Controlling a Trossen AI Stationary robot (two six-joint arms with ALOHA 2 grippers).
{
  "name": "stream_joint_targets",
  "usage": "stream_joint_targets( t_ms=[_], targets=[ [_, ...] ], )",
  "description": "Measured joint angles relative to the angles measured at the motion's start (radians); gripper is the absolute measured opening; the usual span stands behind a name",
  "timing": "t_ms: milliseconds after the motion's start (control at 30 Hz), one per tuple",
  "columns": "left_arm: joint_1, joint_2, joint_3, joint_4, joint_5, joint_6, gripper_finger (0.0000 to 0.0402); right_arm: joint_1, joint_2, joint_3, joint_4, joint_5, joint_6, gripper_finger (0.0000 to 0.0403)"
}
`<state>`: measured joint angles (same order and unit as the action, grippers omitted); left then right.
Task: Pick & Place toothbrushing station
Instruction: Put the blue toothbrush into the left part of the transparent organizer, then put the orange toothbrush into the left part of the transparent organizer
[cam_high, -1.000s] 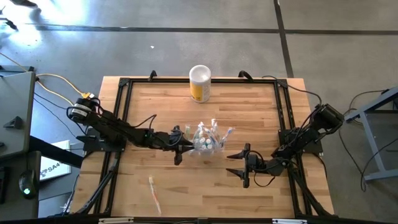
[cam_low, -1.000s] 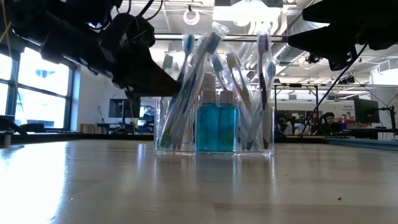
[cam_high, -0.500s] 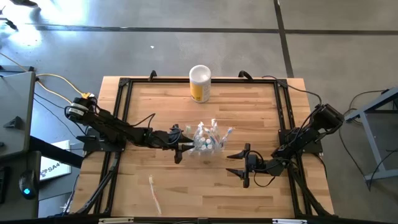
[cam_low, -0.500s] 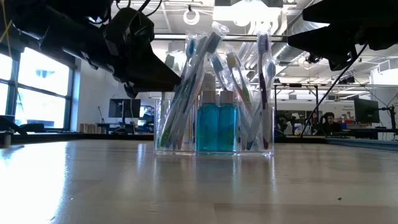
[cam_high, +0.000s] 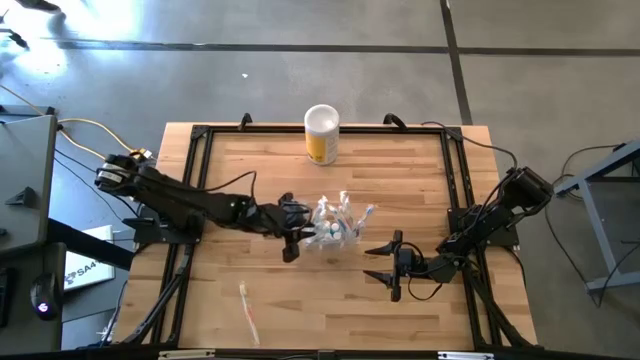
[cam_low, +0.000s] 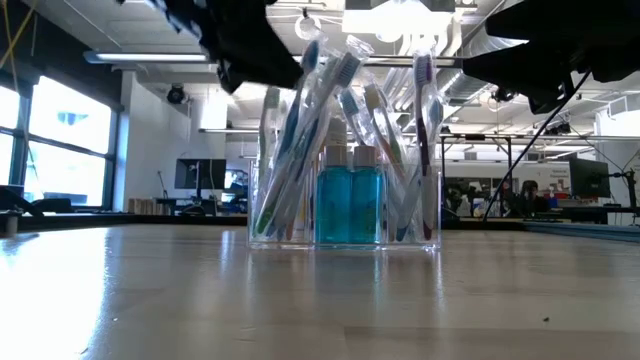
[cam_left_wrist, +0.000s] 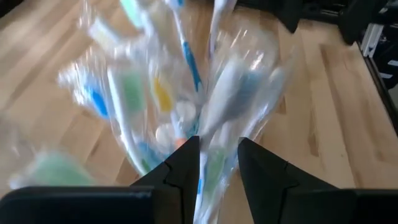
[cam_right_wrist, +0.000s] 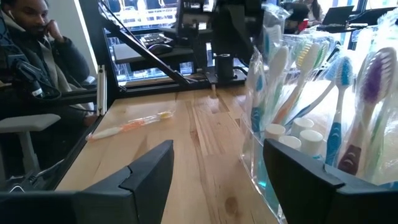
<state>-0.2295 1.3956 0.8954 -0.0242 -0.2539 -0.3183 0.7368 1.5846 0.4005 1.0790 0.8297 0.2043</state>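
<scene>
Arms first: the left arm reaches in from nine o'clock across the pale wooden bench, stretched out well above it, and the left gripper sits right at the nine o'clock edge of the small clear plastic holder. From its wrist, the jaws stand a narrow way apart with the wrapped head of one toothbrush between them; whether they actually pinch it I cannot tell. From bench height, that gripper hangs dark above the holder's top edge.

The right arm is folded in from three o'clock, its right gripper held well above the bench at about four o'clock from the holder, near it but apart. Its jaws are spread wide and hold nothing, pointing toward the holder.

The holder stands upright near the bench's middle. Inside, thin pale translucent toothbrushes lean outward in a fan, and two small teal tubes with white caps stand side by side at the centre.

A tall yellow canister with a white top stands at twelve o'clock, well apart from the holder. One loose pale toothbrush lies flat toward seven o'clock, near the bench's edge. Beyond the bench a seated person rests a hand near the chin.
</scene>
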Motion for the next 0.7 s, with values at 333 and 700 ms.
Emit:
stream_joint_targets(
  t_ms=[333,700],
  targets=[
    [-0.046,0.000,0.204,-0.207,-0.047,0.106,0.0103,0.000,0.000,0.000,0.000,0.000,-0.002,0.0240],
    [-0.276,0.000,0.480,-0.714,-0.219,-0.001,0.0103,0.000,0.000,0.000,0.000,0.000,-0.018,0.0240]
  ],
)
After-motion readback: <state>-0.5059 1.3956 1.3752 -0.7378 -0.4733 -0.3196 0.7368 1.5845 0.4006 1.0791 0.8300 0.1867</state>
